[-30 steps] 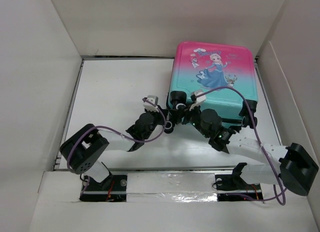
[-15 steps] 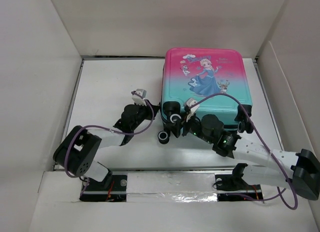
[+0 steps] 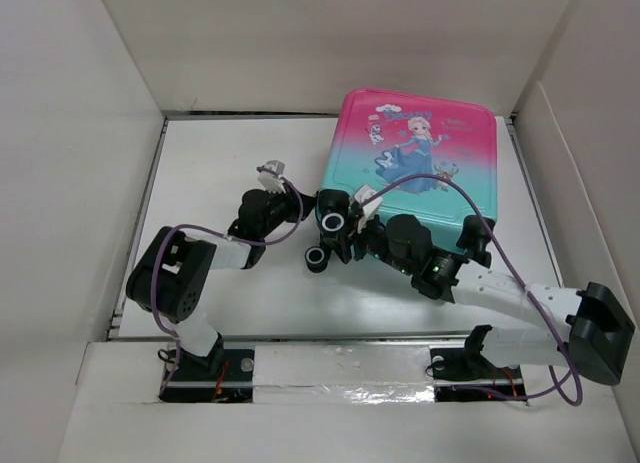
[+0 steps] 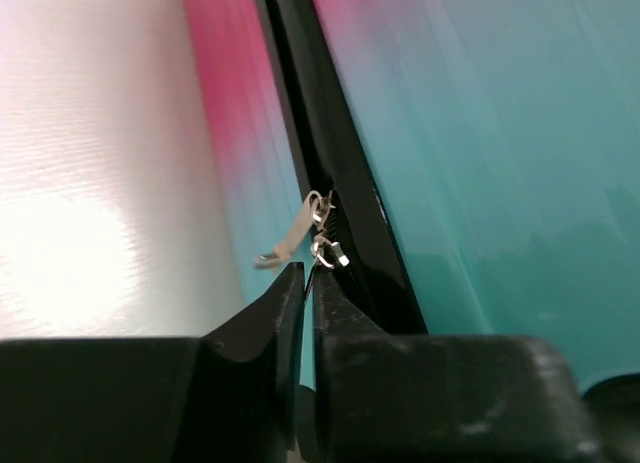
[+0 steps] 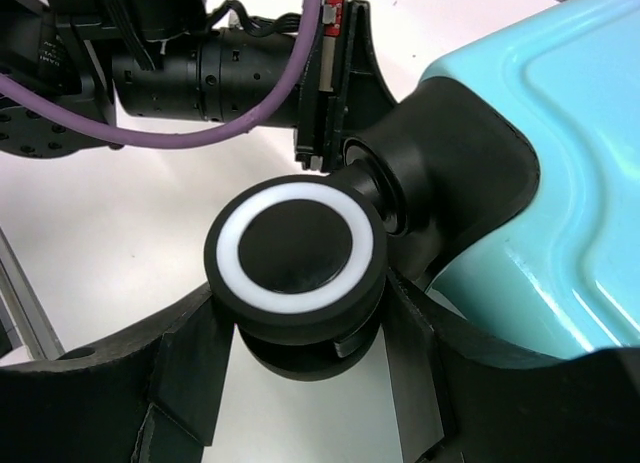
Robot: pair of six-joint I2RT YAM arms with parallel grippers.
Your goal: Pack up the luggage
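Observation:
The luggage [image 3: 415, 163] lies flat at the back right of the table, pink-to-teal shell with the princess print up, turned a little clockwise. My right gripper [image 3: 338, 233] is shut around its near-left wheel [image 5: 295, 248], one finger on each side [image 5: 190, 353]. My left gripper [image 3: 298, 209] is at the suitcase's left side. In the left wrist view its fingers [image 4: 285, 313] are shut on a thin metal zipper pull [image 4: 322, 245] on the black zipper trim [image 4: 335, 183]. A second, pale pull tab [image 4: 285, 245] hangs free beside it.
White walls enclose the table on the left, back and right. A second black wheel [image 3: 318, 258] sits just in front of the gripped one, and the right wheels [image 3: 475, 233] are at the near right corner. Purple cables loop over both arms.
The luggage has shifted left and turned a little clockwise with my right gripper on its wheel. My left gripper has shifted slightly at the suitcase's left side.

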